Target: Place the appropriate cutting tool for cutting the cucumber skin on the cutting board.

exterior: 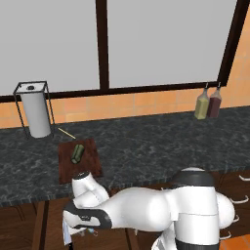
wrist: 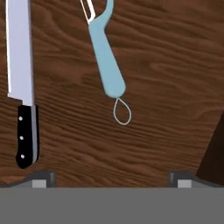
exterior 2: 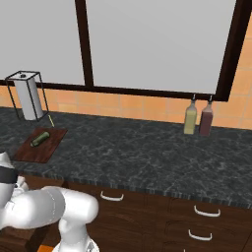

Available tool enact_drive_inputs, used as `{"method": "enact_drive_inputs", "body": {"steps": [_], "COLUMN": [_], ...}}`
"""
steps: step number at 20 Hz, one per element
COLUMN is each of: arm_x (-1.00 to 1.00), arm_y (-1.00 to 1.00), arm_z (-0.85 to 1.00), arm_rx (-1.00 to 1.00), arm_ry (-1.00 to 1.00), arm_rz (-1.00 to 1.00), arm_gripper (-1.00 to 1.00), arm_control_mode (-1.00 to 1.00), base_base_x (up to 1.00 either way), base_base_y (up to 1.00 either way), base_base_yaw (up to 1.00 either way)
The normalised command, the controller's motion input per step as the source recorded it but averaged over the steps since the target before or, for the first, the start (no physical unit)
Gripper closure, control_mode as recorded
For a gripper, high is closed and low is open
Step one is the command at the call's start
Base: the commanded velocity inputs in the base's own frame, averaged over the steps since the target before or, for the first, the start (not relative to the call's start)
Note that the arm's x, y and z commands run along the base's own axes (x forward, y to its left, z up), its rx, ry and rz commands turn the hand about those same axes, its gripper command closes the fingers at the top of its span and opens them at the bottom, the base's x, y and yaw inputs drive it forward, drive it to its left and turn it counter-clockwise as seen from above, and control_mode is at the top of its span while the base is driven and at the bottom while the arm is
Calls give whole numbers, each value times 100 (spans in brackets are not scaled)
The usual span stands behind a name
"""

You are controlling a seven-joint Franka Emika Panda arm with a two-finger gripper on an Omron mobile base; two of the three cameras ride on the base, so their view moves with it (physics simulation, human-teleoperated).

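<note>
Fingers wide over the peeler

Fingers (wrist: 112, 177) spread fully, grasping nothing, hanging above brown wood. Ahead lies the peeler (wrist: 106, 57), light blue handle, metal head far from the hand, thin hanging loop nearest. Knife (wrist: 21, 83) lies well off beside it. Looks light, stiff, a bit slick: take the blue handle mid-length. Up on the bench (exterior: 146, 146), cutting board (exterior: 93, 158) carries the cucumber (exterior: 77, 153)
</note>
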Motion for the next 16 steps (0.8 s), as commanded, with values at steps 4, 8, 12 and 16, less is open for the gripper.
{"method": "enact_drive_inputs", "body": {"steps": [4, 8, 12, 16], "arm_x": [23, 29, 24, 3], "arm_y": [15, 0, 0, 0], "arm_z": [-33, -21, -29, -42], "arm_rx": [0, 0, 0, 0], "arm_ry": [0, -7, -6, -3], "arm_rz": [0, 0, 0, 0], "arm_gripper": [-100, -100, -100, -100], "arm_control_mode": [-100, -100, -100, -100], "base_base_x": [0, 0, 0, 0], "base_base_y": [0, 0, 0, 0], "base_base_yaw": [0, 0, 0, 0]}}
